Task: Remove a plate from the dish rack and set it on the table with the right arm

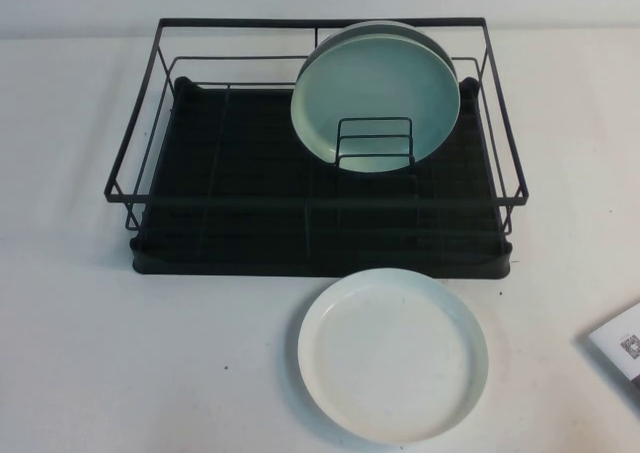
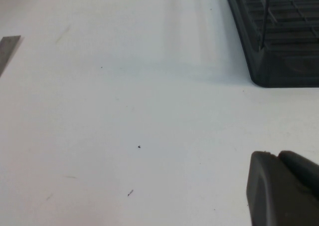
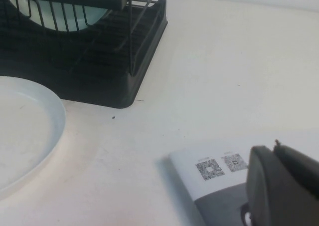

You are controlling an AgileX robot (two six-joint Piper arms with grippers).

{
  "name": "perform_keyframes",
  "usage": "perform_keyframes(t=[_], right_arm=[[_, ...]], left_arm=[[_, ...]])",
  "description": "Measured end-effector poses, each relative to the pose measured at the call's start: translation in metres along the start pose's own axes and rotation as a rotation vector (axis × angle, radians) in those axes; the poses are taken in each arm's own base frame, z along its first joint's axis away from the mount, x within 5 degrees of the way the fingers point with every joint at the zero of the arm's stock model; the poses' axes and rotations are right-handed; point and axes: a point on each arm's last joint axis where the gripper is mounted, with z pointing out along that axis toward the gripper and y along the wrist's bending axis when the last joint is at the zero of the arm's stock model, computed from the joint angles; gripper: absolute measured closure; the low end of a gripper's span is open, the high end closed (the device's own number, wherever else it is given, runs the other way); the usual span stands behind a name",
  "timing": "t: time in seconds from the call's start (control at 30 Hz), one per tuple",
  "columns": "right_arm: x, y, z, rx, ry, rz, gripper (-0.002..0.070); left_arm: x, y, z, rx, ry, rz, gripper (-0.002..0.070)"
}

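The round white plate (image 1: 392, 353) lies flat on the white table (image 1: 150, 353), just in front of the black wire dish rack (image 1: 310, 203); its edge also shows in the right wrist view (image 3: 25, 131). Pale green plates (image 1: 378, 98) stand upright in the rack behind the small wire divider (image 1: 374, 141). Neither arm shows in the high view. My right gripper (image 3: 273, 148) is shut and empty, low over the table to the right of the plate. My left gripper (image 2: 273, 156) is shut and empty, over bare table beside the rack's corner (image 2: 279, 41).
A white and grey card with QR codes (image 1: 620, 341) lies at the table's right edge, directly under my right gripper in the right wrist view (image 3: 214, 168). A grey strip (image 2: 7, 49) shows at the edge of the left wrist view.
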Motion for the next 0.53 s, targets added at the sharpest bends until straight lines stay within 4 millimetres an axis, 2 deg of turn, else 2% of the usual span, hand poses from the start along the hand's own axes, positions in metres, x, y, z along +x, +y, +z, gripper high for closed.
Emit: perform_keyframes(t=[0.53], right_arm=[[0.0059, -0.0015, -0.0005, 0.019, 0.062, 0.059, 0.0694]], left_arm=[[0.0000, 0.0000, 0.0000, 0.000, 0.000, 0.000, 0.0680]])
